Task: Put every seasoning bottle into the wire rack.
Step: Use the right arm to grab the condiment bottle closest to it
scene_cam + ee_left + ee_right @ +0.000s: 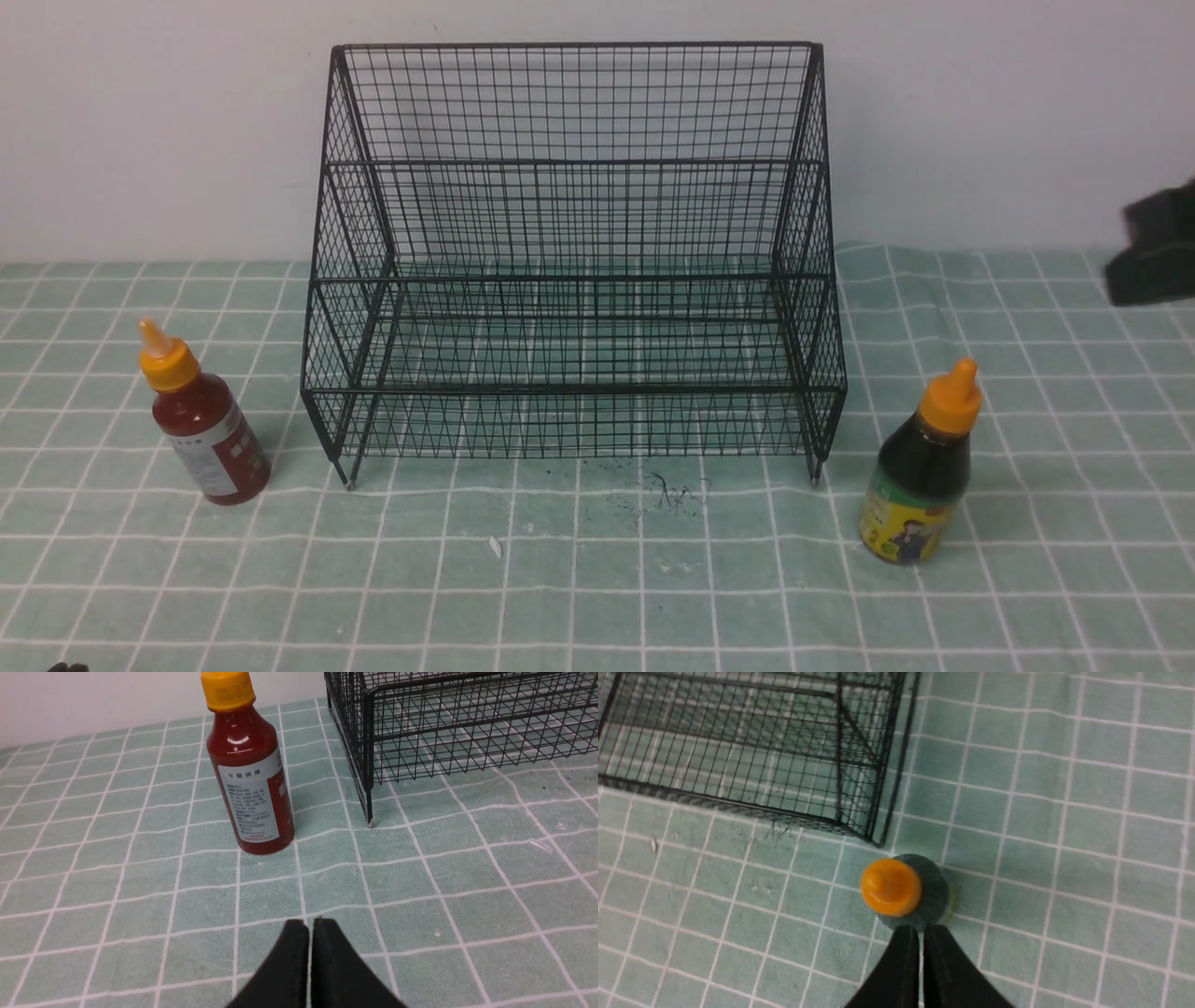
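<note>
The red-sauce seasoning bottle stands upright on the checked cloth, left of the wire rack. The dark-sauce seasoning bottle stands upright by the rack's front right leg. The rack holds nothing. In the left wrist view my left gripper is shut and empty, low over the cloth, well short of the red bottle. Seen from the right wrist, my right gripper hangs above the dark bottle, its jaws nearly together and empty, tips still well away from the orange cap.
A green checked cloth covers the table up to a white wall. Part of my right arm shows blurred at the right edge. Small dark scuffs mark the cloth before the rack.
</note>
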